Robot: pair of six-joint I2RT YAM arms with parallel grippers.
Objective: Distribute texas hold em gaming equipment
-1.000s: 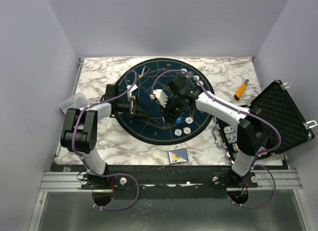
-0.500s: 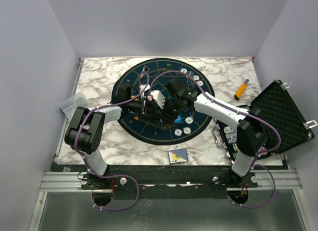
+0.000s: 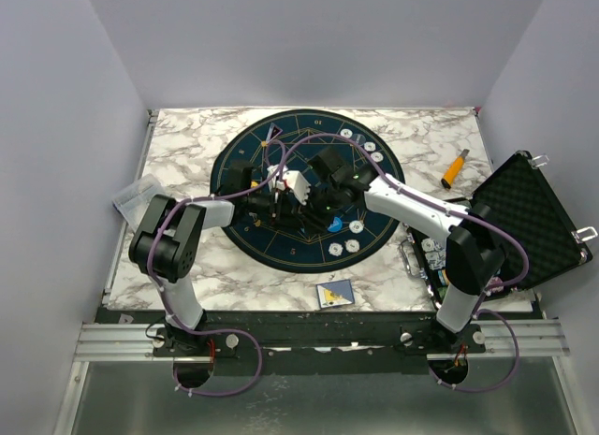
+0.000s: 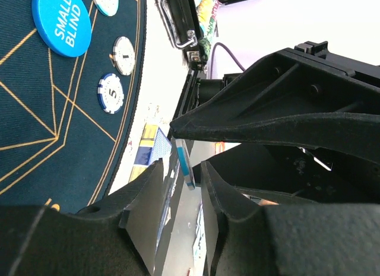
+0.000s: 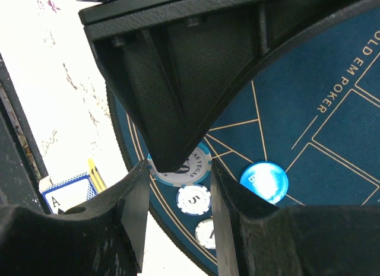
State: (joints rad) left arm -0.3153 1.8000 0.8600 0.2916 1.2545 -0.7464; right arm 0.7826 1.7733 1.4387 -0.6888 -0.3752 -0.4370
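A whitish poker chip with a light-blue rim sits between my right gripper's fingers, which are shut on its edges. It hangs above the dark blue round poker mat. In the left wrist view the same chip shows edge-on between my left gripper's jaws, which stand open on either side of it with gaps. Both grippers meet over the mat's middle, left and right. A blue "small blind" button and three chips lie on the mat's near right.
A blue-backed card pack lies on the marble near the front edge. An open black foam-lined case stands at the right. An orange-handled tool lies at the back right. More chips lie on the mat's far right. A clear plastic piece is at the left edge.
My left gripper has moved right across the mat to the right gripper, and its open jaws now straddle the chip. The right gripper has stayed almost still.
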